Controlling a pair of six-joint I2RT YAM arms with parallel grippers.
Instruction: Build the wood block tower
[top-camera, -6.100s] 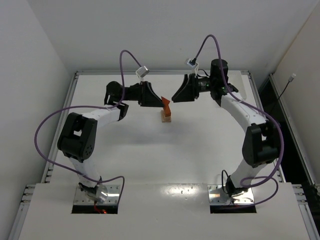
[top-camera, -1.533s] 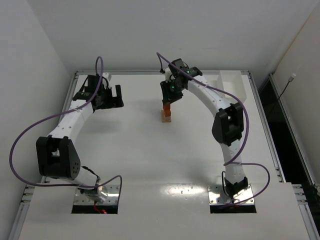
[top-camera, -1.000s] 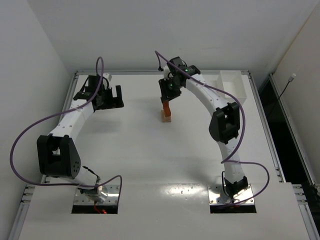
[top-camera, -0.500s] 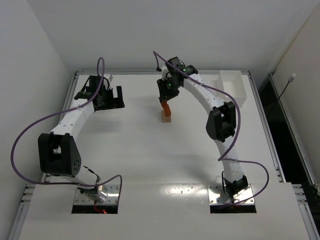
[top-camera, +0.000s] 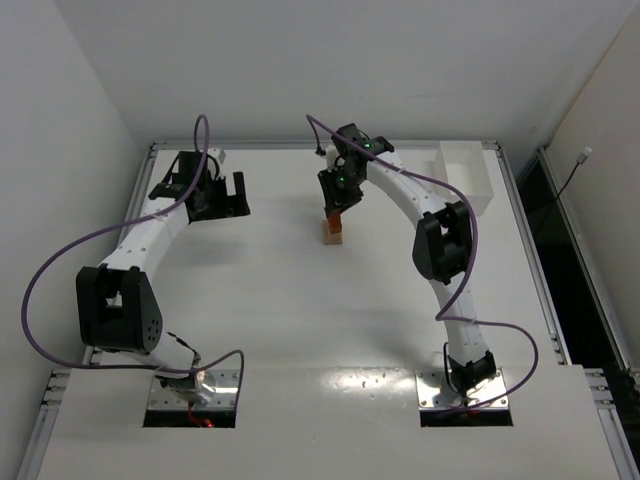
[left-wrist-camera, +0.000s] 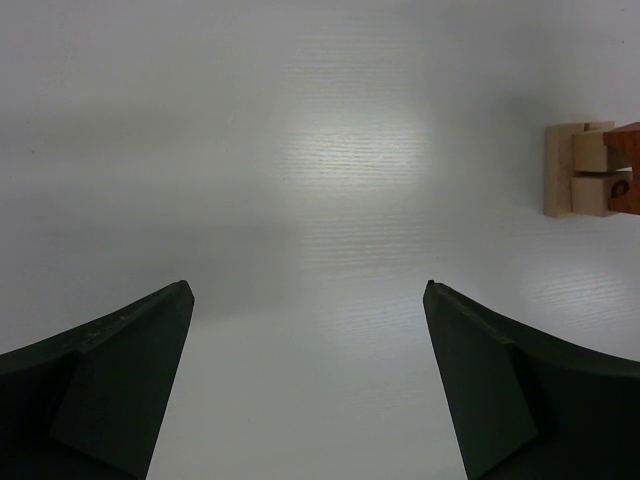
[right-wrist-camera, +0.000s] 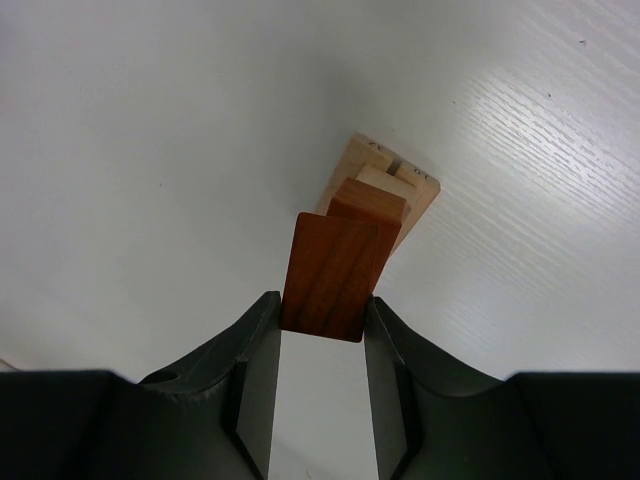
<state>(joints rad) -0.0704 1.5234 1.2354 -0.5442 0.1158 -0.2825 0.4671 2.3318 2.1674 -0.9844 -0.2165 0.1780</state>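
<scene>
**Reddish block poised over the part-built tower**

Shows the right gripper (top-camera: 337, 200) over the wood block tower (top-camera: 331, 233), which stands near the middle of the far half of the table (top-camera: 330, 330). In the right wrist view, shows the jaws set narrow and clamped on the flat sides of a reddish-orange block (right-wrist-camera: 333, 275), hung end-down directly above the stack. Cannot settle from any view whether the held block and the stack touch.

Shows the left gripper (top-camera: 228, 195) well apart to the left, spread wide and holding nothing. Leaves only bare table between its fingers (left-wrist-camera: 120, 380) and catches the tower at the right edge of its own view.

Reveals the stack so far as a pale tan base piece, two pale cubes side by side on it, and a reddish-orange piece on top.

Judged from that:
- **Done:** the lower tiers.
- **In hand:** setting the held block down on the crown.
- **Left, presumably:** lowering squarely, letting go, and drawing back without nudging the narrow stack.

Shows nothing in the white tray (top-camera: 470, 175) at the far right corner, so offers no count of blocks to come.
</scene>
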